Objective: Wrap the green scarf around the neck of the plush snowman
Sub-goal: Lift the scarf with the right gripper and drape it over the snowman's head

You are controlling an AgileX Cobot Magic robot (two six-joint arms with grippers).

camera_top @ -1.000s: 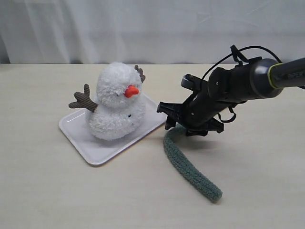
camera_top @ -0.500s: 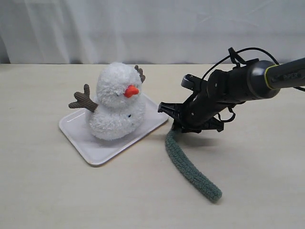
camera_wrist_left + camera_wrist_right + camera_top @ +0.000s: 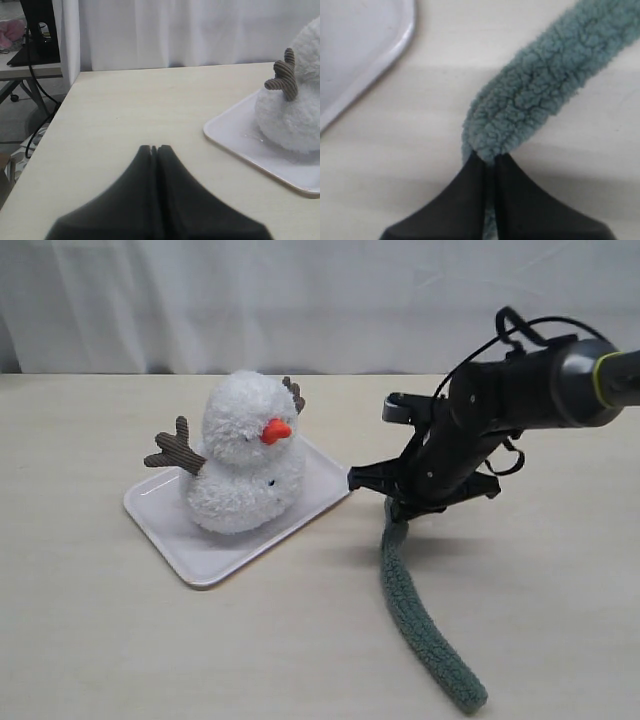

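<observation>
Up close, the black right fingers [image 3: 465, 200] pinch shut on the end of the fuzzy sage-green scarf [image 3: 535, 95]. The exterior view adds its length trailing down onto the beige surface [image 3: 100, 640], apart from the fluffy white plush snowman [image 3: 245, 455] on its white tray [image 3: 200, 558]. Only their own wrist view shows the left fingers [image 3: 135, 200], closed and empty.

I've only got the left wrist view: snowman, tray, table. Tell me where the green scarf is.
Observer: The right claw is shut on one end of the green scarf, just beyond the tray corner on that arm's side.
Operator: Report how the rest of it lies.
Observer: It hangs from the claw, and its lower part trails along the table toward the near edge of the exterior view.
Operator: Say whether any of it touches the snowman.
Observer: None. The plush snowman sits on the white tray with its neck bare, apart from the scarf.
</observation>
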